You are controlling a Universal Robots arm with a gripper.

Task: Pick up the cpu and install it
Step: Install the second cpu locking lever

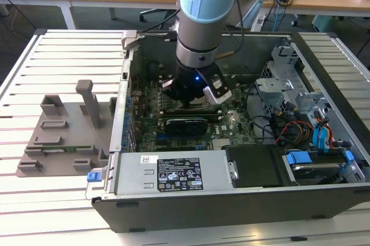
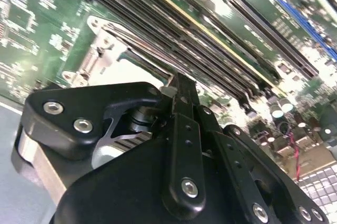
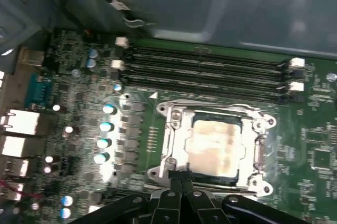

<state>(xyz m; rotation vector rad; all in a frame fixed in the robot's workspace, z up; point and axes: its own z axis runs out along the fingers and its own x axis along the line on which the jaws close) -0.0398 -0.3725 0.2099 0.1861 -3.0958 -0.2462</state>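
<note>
In the first wrist view, capacitors (image 3: 105, 126) line the motherboard (image 3: 316, 129); further right, the cpu (image 3: 213, 147) lies flat inside the metal-framed socket (image 3: 168, 134), just beyond the pincer (image 3: 181, 177), whose fingertips are pressed together, gripping nothing.

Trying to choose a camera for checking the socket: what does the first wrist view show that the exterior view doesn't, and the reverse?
First wrist view: the metal-framed socket, a pale square, likely the cpu, lying inside it, and the memory slots alongside. Exterior view: the open case, the arm, the power supply, a grey fixture on the exterior view's left. Both: the green motherboard and the gripper low over it.
</note>
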